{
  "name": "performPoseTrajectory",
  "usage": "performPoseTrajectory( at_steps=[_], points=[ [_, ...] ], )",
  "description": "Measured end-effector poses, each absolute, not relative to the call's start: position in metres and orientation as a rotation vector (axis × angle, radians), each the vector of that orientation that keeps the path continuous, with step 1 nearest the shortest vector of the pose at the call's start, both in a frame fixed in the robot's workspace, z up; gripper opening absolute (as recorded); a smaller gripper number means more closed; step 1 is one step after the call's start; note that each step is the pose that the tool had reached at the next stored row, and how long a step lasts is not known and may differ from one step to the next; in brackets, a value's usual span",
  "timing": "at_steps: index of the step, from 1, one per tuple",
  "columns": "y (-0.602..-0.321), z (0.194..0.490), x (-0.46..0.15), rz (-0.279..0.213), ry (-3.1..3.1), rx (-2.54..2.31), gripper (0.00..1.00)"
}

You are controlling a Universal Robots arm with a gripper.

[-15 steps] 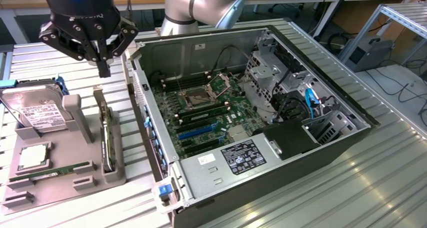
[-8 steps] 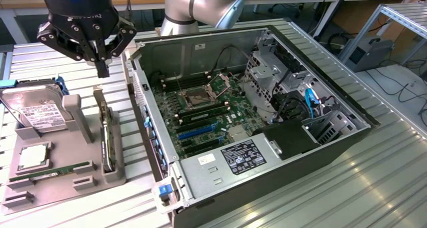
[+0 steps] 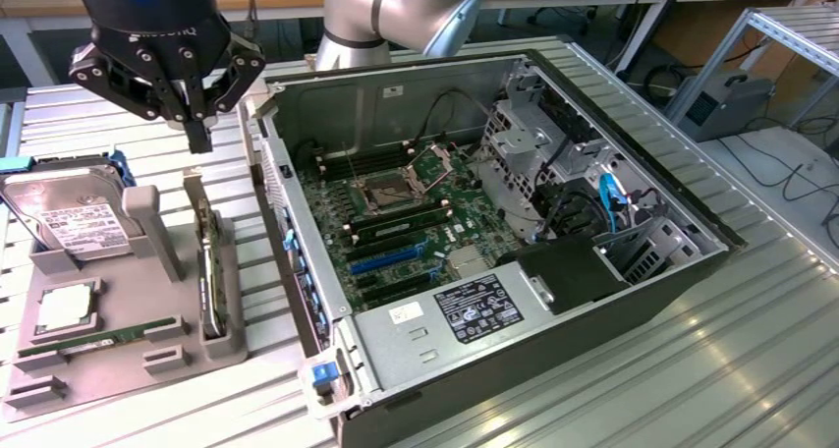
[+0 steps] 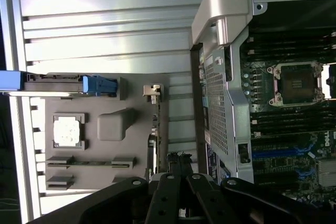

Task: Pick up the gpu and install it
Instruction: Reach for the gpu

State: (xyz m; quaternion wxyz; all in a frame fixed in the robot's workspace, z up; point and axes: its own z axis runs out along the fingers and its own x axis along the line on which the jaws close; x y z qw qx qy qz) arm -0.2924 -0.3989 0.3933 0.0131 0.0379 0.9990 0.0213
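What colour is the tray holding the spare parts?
The tray is plain grey; the exterior view shows it best.

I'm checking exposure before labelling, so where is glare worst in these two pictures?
Wrist view: strong glare whitens the ribbed metal table and the square silver chip on the grey plastic tray. Exterior view: a mild sheen on that table, and the open metal computer case is evenly lit inside.

The exterior view looks down slantwise from high over the open computer case (image 3: 380,99), fairly far. The wrist view looks straight down past the gripper (image 4: 178,157), closer, beside the case. Both share the CPU socket (image 3: 393,186) and the grey parts holder (image 3: 184,355).
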Motion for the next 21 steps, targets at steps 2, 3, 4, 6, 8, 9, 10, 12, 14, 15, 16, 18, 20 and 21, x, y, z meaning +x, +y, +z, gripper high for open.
performPoseTrajectory(
  at_steps=[2,3,4,6,8,9,10,12,14,15,16,18,20,21],
  points=[
    [-0.399,0.393,-0.293,0.066,3.113,0.118,0.11],
    [-0.399,0.393,-0.294,0.066,3.113,0.118,0.11],
    [-0.399,0.393,-0.294,0.066,3.112,0.118,0.11],
    [-0.399,0.393,-0.294,0.066,3.113,0.118,0.11],
    [-0.399,0.393,-0.295,0.066,3.112,0.118,0.11],
    [-0.399,0.393,-0.295,0.066,3.113,0.118,0.11],
    [-0.4,0.393,-0.295,0.066,3.112,0.118,0.11],
    [-0.401,0.393,-0.294,0.066,3.112,0.118,0.11],
    [-0.403,0.393,-0.294,0.066,3.113,0.118,0.11],
    [-0.404,0.393,-0.294,0.066,3.113,0.118,0.11],
    [-0.405,0.393,-0.294,0.066,3.113,0.118,0.11],
    [-0.408,0.393,-0.295,0.066,3.113,0.118,0.11],
    [-0.41,0.393,-0.295,0.066,3.112,0.118,0.11],
    [-0.411,0.393,-0.295,0.066,3.112,0.118,0.11]
  ],
)
